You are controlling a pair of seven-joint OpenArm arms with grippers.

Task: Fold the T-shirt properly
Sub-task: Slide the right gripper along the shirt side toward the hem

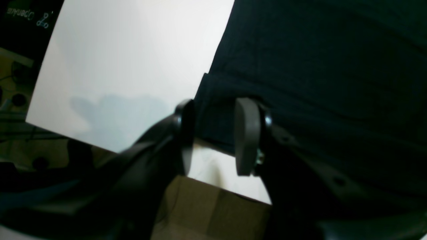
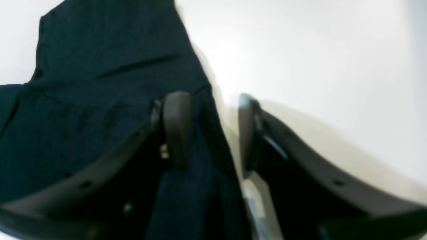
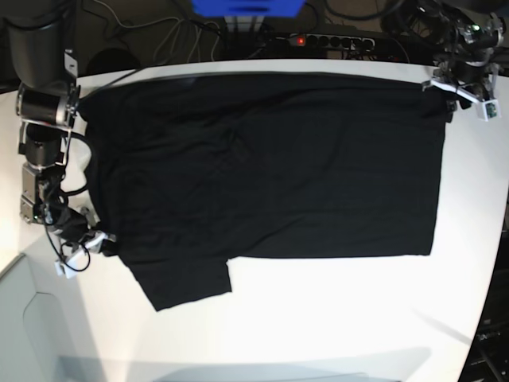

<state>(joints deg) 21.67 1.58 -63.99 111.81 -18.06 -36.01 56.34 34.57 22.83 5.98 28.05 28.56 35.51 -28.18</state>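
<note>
The black T-shirt (image 3: 270,167) lies spread flat, plain face up, across the white table (image 3: 334,318), with one sleeve (image 3: 187,282) pointing to the front. My left gripper (image 3: 455,89) is at the shirt's back right corner. In the left wrist view it (image 1: 217,136) is open, and the cloth's corner (image 1: 317,66) shows in the gap below the jaws. My right gripper (image 3: 102,241) is at the shirt's left edge near the sleeve. In the right wrist view it (image 2: 211,131) stands open, with the shirt's edge (image 2: 100,66) running between its fingers, ungripped.
A power strip (image 3: 334,37) with a red light, cables and a blue object (image 3: 246,6) sit behind the table's back edge. The left gripper hangs over the table's edge, with a brown surface (image 1: 206,210) below. The right arm's body (image 3: 44,111) stands at the left.
</note>
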